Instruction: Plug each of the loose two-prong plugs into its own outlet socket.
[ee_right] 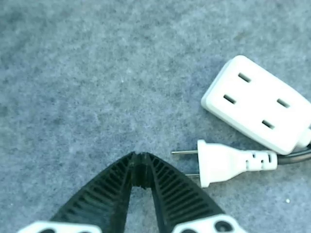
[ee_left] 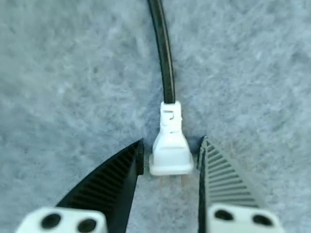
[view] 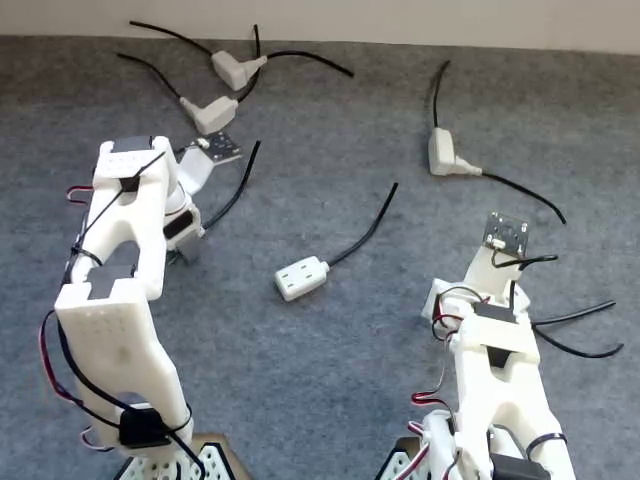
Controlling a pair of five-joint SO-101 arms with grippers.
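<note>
In the left wrist view a white two-prong plug (ee_left: 170,148) lies on the grey carpet with its black cord (ee_left: 164,53) running away from me. My left gripper (ee_left: 171,155) is open and straddles it, one finger on each side with a narrow gap. My right gripper (ee_right: 141,167) is shut and holds nothing, its tips resting close to the carpet. Beside it lies a second white plug (ee_right: 226,162), prongs pointing toward the gripper side. A white outlet block (ee_right: 257,104) sits just past that plug. Another outlet socket (view: 302,277) lies mid-table between the arms.
Three more white cord ends lie at the back: two at the far left (view: 232,68) (view: 210,112) and one at the right (view: 442,152). Black cords (view: 580,335) trail beside the right arm (view: 495,350). The left arm (view: 130,220) partly covers its own gripper from above.
</note>
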